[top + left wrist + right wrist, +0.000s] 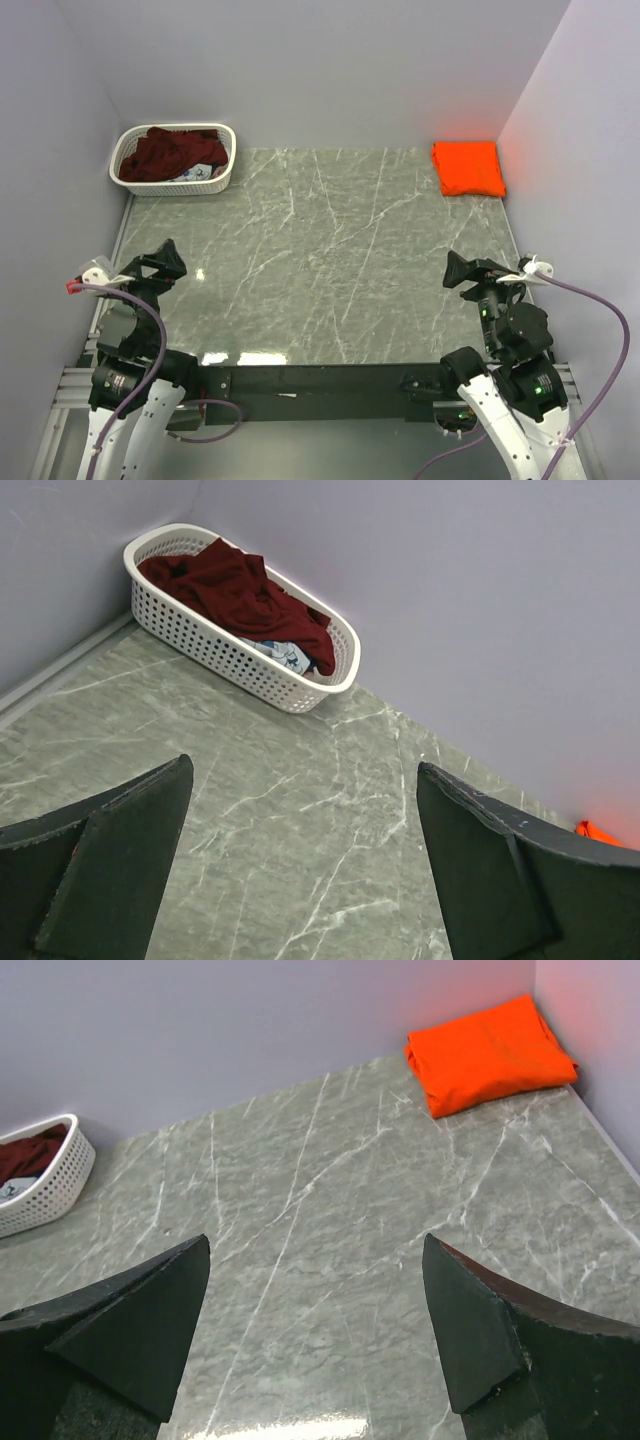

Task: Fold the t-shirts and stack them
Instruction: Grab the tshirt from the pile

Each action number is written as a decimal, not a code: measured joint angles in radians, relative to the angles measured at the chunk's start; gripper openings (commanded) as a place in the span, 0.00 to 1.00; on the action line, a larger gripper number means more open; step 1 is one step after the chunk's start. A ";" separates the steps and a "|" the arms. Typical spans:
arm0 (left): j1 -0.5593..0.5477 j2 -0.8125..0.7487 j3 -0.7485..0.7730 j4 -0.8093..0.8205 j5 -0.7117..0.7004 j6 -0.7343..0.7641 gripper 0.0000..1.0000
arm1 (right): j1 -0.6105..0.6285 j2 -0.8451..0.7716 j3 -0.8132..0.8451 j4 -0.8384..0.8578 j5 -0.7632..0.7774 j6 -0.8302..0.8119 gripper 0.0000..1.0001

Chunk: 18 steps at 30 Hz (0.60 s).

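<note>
The orange t-shirt (469,168) lies folded upper right. The left gripper (165,262) and right gripper (458,270) gape empty. Next: lift the maroon t-shirt (160,155), perhaps hiding a blue one (283,656), from the basket (228,170) upper left.

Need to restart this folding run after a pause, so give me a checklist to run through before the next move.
1. Left end effector open and empty: ok.
2. Right end effector open and empty: ok.
3. Orange t-shirt folded in the far right corner: ok.
4. Maroon t-shirt folded: not ok, bunched in the basket.
5. Blue t-shirt condition: cannot tell, mostly buried under the maroon one.
</note>
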 measured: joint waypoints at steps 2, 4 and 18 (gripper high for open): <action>0.000 0.006 0.000 0.007 0.000 0.000 1.00 | 0.000 -0.010 -0.001 0.002 0.000 0.000 0.92; 0.000 0.018 0.000 0.009 0.002 -0.001 0.99 | 0.000 -0.024 -0.006 0.010 0.000 0.001 0.93; 0.000 0.482 0.108 0.040 0.040 -0.032 1.00 | 0.000 -0.101 -0.027 0.022 0.005 0.027 0.94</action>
